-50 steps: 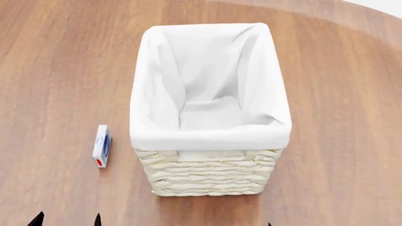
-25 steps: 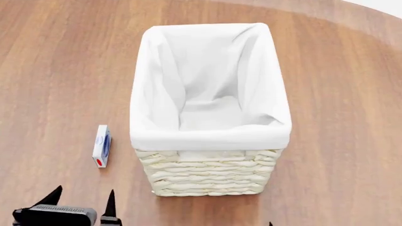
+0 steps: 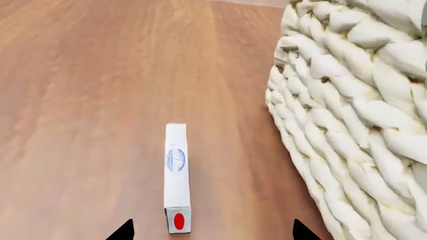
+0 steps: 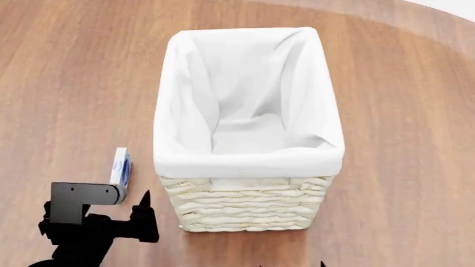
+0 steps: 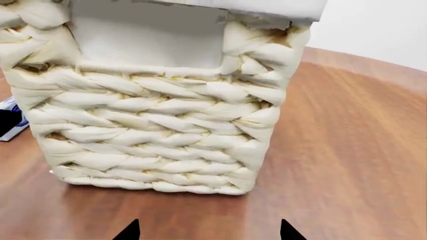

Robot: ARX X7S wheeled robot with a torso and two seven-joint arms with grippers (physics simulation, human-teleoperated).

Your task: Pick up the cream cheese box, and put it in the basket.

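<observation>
Basket [image 4: 248, 167] liner bare inside; cream cheese box [image 4: 121, 166] on counter [image 4: 59, 83] beside basket; left gripper [image 3: 210, 231] jaws apart; right gripper [image 5: 208, 231] jaws apart.

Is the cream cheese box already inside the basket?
No, the cream cheese box lies on the wooden table beside the basket.

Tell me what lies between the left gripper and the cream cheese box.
Nothing: in the left wrist view only bare wooden table separates the open left gripper from the cream cheese box, whose red-marked end sits just ahead of the fingertips.
</observation>
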